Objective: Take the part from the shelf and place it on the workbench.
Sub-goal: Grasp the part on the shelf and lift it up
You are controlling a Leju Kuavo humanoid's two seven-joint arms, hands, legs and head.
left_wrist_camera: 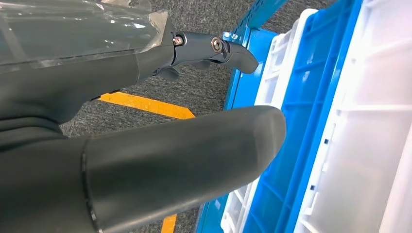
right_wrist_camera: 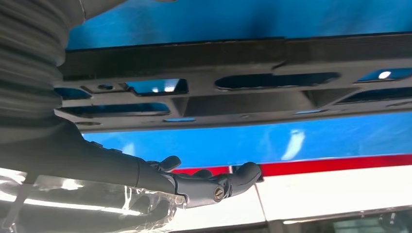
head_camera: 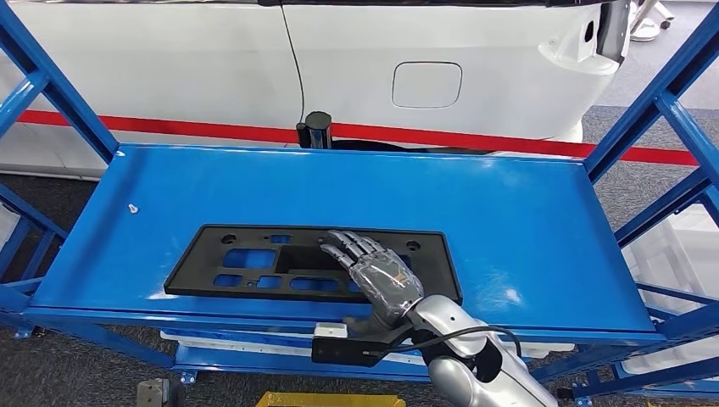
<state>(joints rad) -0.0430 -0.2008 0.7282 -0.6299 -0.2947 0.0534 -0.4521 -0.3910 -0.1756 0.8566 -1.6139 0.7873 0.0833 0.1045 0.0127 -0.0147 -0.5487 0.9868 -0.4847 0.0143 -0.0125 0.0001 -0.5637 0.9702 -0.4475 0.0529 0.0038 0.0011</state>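
Right robot hand point(head_camera: 380, 273) open over black part point(head_camera: 254, 263) on shelf point(head_camera: 526, 229).

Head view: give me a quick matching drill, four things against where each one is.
Things:
1. flat black plastic part with cut-outs
2. right hand
3. black cylindrical post
4. red stripe

Places:
A. standing just behind the blue metal shelf's far edge
B. lying flat on the near half of the shelf top
C. running in front of the white car beyond the shelf
D. fingers spread above the part's right half

Pairs: 1-B, 2-D, 3-A, 4-C
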